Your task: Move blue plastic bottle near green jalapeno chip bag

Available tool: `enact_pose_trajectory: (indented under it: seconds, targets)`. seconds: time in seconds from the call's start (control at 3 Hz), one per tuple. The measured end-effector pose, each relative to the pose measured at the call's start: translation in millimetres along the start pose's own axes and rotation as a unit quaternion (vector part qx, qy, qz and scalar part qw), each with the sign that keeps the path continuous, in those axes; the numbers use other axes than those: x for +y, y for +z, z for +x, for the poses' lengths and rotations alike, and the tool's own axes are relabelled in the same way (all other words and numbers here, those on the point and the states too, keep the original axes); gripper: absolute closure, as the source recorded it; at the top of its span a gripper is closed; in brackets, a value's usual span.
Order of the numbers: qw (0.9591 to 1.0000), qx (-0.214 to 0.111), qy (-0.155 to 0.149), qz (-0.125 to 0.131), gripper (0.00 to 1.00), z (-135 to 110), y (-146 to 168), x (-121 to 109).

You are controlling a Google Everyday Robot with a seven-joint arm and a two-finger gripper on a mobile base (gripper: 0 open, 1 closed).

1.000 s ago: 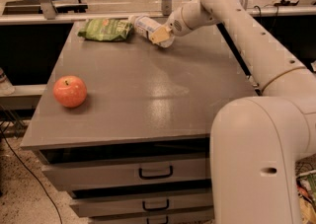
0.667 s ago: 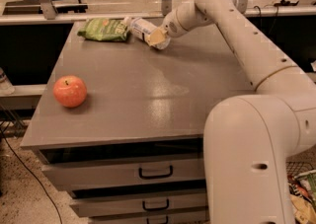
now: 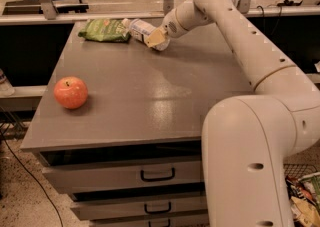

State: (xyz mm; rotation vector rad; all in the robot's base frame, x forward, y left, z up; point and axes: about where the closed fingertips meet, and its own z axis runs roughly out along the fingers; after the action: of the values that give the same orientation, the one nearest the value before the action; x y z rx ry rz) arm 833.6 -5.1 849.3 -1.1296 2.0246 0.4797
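The blue plastic bottle [image 3: 141,29] is tilted at the back of the grey table [image 3: 150,96], with its white cap pointing left. The cap is almost at the right edge of the green jalapeno chip bag [image 3: 104,30]. The bag lies flat at the table's back left corner. My gripper [image 3: 157,38] reaches in from the right and is opening around the bottle's base end. Its tan fingers [image 3: 159,36] cover that end. I cannot tell whether the bottle rests on the table or hangs just above it.
A red-orange apple [image 3: 71,92] sits near the table's left front edge. Drawers with dark handles [image 3: 157,174] are under the tabletop. My arm's large white body [image 3: 250,161] fills the right front. Crumpled wrappers [image 3: 302,198] lie at the bottom right. A metal rail [image 3: 100,16] runs behind the table.
My gripper has moved left along the back of the table with the bottle, bringing its cap close to the chip bag. The apple and the bag have not moved.
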Motion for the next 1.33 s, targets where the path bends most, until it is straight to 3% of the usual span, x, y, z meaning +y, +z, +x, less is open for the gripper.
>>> enact_pose_trajectory:
  seconds: [0.33, 0.67, 1.33]
  targets:
    - [1.0000, 0.000, 0.000, 0.000, 0.12, -1.5, -1.2, -0.1]
    - [1.0000, 0.000, 0.000, -0.001, 0.00, -1.1, -3.3, -1.7]
    - [0.9999, -0.010, 0.003, -0.009, 0.00, -4.0, -9.9, -0.7]
